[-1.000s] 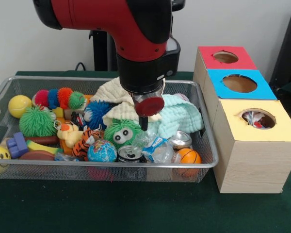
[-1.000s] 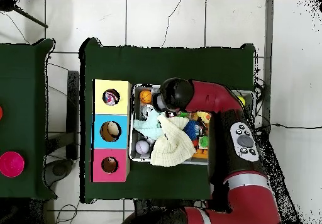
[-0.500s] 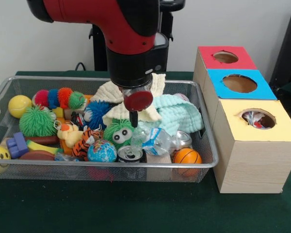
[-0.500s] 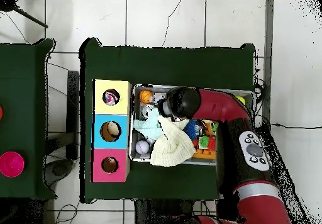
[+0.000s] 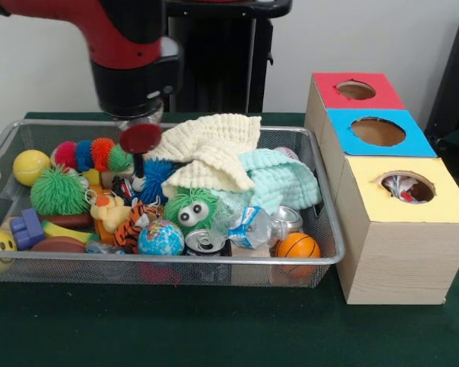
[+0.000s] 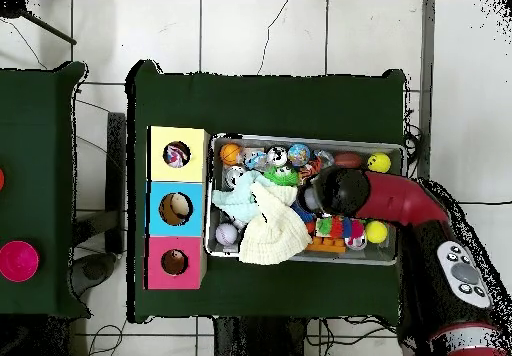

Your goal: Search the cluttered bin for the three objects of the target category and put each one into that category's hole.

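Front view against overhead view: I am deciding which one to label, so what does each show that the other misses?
Only the front view shows the boxes' wooden sides and the mesh wall of the bin. Only the overhead view shows the tiled floor, a second green table with a pink disc, and more of the arm. Both show the cream cloth, the mint cloth, the orange ball, and the yellow, blue and red holes.
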### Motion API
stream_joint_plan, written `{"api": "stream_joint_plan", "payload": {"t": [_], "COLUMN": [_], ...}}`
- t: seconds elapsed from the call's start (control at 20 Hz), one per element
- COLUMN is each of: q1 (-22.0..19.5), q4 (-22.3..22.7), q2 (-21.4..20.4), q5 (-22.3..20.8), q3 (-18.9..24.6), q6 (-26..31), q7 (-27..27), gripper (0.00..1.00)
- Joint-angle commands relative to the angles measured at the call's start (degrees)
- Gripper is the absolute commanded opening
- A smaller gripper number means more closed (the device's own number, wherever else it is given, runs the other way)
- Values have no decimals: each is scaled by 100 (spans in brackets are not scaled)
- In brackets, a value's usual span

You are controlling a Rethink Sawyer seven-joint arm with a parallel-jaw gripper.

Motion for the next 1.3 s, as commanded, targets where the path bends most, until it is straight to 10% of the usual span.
{"api": "stream_joint_plan", "payload": {"t": [0.05, 0.95, 1.3], "q1": [-304, 396, 243], "q4": [335, 63, -571], "q2": [292, 1193, 1819], "q5": [-956, -969, -1128], "q3": [405, 318, 481], "q6": [-465, -1179, -1365], "q7": [-2014, -629, -1341], "gripper": [0, 0, 0]}}
